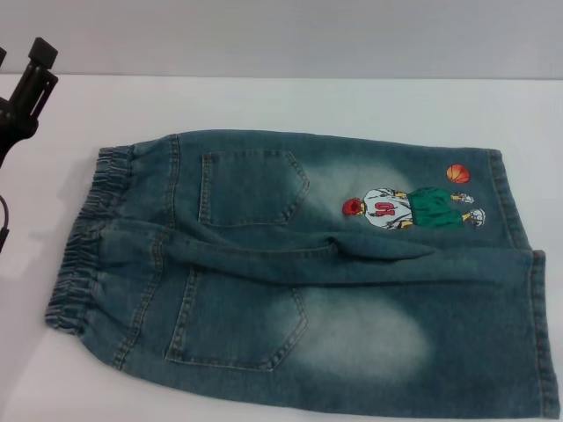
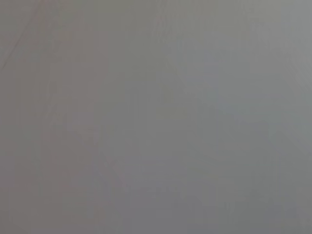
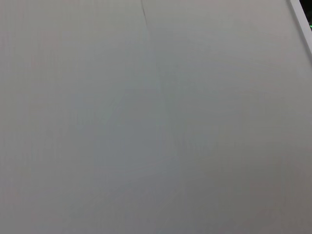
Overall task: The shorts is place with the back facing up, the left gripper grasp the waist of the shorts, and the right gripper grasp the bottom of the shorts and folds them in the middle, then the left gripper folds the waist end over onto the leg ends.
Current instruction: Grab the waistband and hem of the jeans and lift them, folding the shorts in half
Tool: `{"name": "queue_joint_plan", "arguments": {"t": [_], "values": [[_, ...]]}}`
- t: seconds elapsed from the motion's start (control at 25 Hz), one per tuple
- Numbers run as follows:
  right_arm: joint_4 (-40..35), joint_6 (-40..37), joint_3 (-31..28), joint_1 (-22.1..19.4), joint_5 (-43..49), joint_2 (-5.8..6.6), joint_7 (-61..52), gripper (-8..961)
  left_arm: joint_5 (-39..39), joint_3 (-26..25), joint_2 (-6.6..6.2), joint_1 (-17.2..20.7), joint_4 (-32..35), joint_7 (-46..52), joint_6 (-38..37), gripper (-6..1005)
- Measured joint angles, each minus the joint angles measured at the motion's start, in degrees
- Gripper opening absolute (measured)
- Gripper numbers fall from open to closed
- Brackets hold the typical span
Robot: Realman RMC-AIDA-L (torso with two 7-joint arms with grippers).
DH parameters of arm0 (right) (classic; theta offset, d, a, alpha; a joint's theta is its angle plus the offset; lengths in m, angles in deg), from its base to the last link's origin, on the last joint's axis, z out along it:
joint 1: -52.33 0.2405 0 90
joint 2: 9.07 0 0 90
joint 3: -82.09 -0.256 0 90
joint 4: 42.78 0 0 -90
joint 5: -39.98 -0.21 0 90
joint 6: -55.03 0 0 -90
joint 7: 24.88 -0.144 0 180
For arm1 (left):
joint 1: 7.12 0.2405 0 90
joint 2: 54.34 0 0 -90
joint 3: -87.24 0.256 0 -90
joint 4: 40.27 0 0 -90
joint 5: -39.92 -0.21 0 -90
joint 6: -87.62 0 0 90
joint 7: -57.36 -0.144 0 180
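The left pincer (image 1: pixel 31 66) hangs at the far left edge, apart from the shorts (image 1: pixel 308 272); whether it is released or clenched I cannot tell, and the right pincer is out of sight. The shorts lie flat, back up, on the white tabletop (image 1: pixel 264 101), waist (image 1: pixel 84 246) leftward and leg ends (image 1: pixel 528 290) rightward. Nothing looks grasped or folded, so both folds remain.

My left gripper (image 1: pixel 26 83): matte black, blocky fingertips on slim black links, one thin black cable below. Nothing else of me visible.
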Motion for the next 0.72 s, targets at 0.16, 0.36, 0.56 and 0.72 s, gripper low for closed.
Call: {"name": "queue_joint_plan", "arguments": {"t": [0.16,0.36,0.56,0.72], "values": [[0.24,0.00,0.00,-0.03,0.00,-0.04,0.00,591,-0.09,-0.01,-0.23,-0.03,0.29,1.23,-0.01,812],[0.35,-0.01,0.00,-0.19,0.00,-0.05,0.00,591,-0.21,0.13,-0.53,-0.83,0.34,3.15,0.90,811],[0.35,-0.01,0.00,-0.21,0.00,-0.05,0.00,591,-0.27,0.32,-0.66,-1.50,0.28,3.93,1.36,811],[0.35,-0.01,0.00,-0.10,0.00,-0.05,0.00,592,-0.27,0.52,-0.74,-1.60,0.35,4.26,2.11,810]]}}
